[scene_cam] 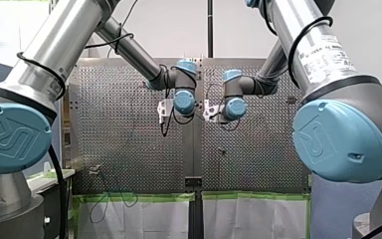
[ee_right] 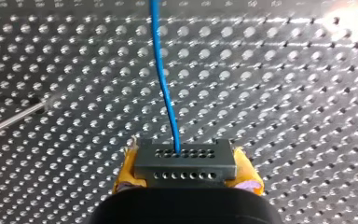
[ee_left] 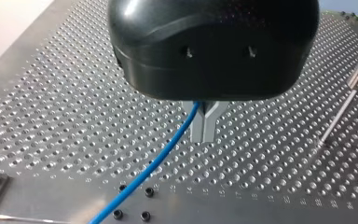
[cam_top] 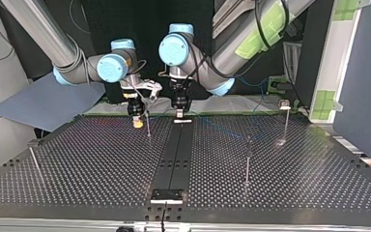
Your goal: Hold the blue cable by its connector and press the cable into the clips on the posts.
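Right now your right gripper [ee_right: 186, 174] is pinching the connector [ee_right: 185, 161] between its yellow pads [ee_right: 127, 170], closed only as far as the block's width. The connector is showing as a grey rectangular block with two rows of small round holes. The blue cable [ee_right: 165, 88], thin and smooth, is leaving its upper row and running ahead over the perforated table [ee_right: 284, 93], a dull metal sheet dotted with even holes. Your left gripper [ee_left: 204, 127], under its rounded black housing, is bringing its flat grey metal fingers [ee_left: 199, 133] together into a Y, and the cable is passing into the fork. Thin metal posts [cam_top: 248, 159] are standing upright, apart from both grippers.
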You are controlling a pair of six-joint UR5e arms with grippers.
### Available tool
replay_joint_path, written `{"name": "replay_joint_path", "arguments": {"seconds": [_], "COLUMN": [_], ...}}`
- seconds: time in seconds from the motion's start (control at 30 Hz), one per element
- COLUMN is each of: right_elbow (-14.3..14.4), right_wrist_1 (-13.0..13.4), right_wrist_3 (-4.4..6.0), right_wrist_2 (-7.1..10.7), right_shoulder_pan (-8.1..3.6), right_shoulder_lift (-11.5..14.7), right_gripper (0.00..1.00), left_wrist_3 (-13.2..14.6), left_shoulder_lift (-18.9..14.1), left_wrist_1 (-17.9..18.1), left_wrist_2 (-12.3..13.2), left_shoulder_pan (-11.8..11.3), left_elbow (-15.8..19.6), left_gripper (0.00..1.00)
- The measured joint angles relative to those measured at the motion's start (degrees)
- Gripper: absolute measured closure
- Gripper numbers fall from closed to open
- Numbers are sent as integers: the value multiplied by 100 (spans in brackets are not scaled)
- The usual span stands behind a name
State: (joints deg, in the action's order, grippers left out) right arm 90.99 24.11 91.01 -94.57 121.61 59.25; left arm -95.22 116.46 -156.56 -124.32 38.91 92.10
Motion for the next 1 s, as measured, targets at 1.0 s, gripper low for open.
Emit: {"name": "replay_joint_path", "arguments": {"seconds": [1.0], "right_elbow": [1595], "right_wrist_1": [1520], "right_wrist_3": [266], "right_wrist_2": [867], "right_shoulder_pan": [-674], "right_shoulder_lift": [-20], "right_gripper": [100], "left_wrist_3": [-293], "left_shoulder_lift": [1117], "left_wrist_1": [1282], "left_wrist_2": [-34], "left_shoulder_pan": [399], "left_elbow": [3], "left_gripper": [100]}}
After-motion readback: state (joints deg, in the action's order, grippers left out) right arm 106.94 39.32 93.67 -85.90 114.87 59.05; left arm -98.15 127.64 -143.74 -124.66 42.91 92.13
